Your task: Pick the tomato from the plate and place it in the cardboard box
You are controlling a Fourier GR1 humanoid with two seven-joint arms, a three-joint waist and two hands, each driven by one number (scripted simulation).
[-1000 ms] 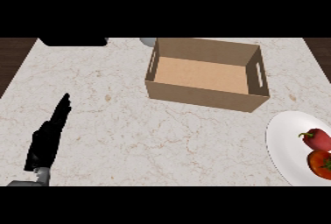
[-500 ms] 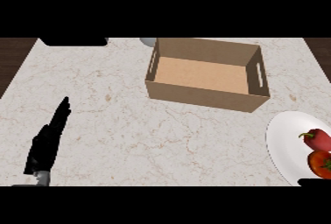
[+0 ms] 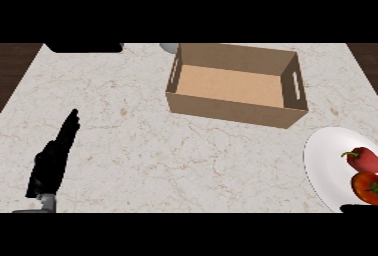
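Off-white marble counter [image 3: 148,150] with thin tan veins. Tan-brown cardboard box [image 3: 235,109] at one o'clock. White plate [image 3: 323,156] at four o'clock, bearing an orange-red tomato [image 3: 364,188] with a green stalk and a darker red fruit [image 3: 365,160]. Black left hand [image 3: 52,164] at eight o'clock.

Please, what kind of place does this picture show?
Probably a kitchen counter: a pale marble-patterned worktop, a round white plate with a round red tomato on it, and an open brown cardboard box standing on the worktop.
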